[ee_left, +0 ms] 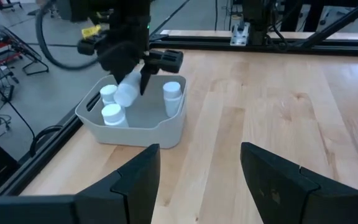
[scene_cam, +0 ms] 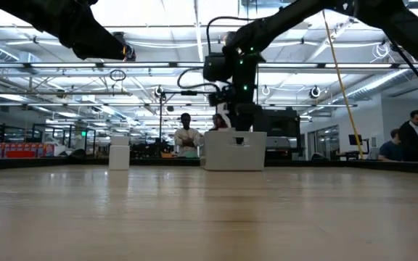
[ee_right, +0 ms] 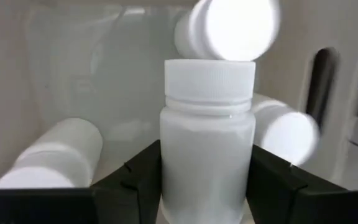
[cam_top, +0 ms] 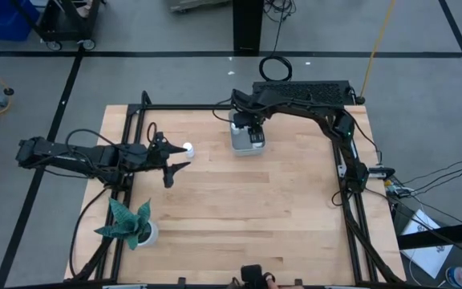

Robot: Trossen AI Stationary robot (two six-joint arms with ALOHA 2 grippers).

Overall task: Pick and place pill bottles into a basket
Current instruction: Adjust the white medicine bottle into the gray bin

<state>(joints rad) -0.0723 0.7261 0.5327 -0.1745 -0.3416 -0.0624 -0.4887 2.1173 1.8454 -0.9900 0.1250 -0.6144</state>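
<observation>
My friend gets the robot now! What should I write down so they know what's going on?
Right gripper: over the basket, fingers around a pill bottle.
Left gripper: open, empty, hovering by the last bottle on the table.
In the basket: three other bottles.
Done: most bottles are in.
Left: release the held bottle, then fetch the one on the table.

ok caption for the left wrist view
Right gripper holds a bottle over the basket, three bottles already inside.
</observation>
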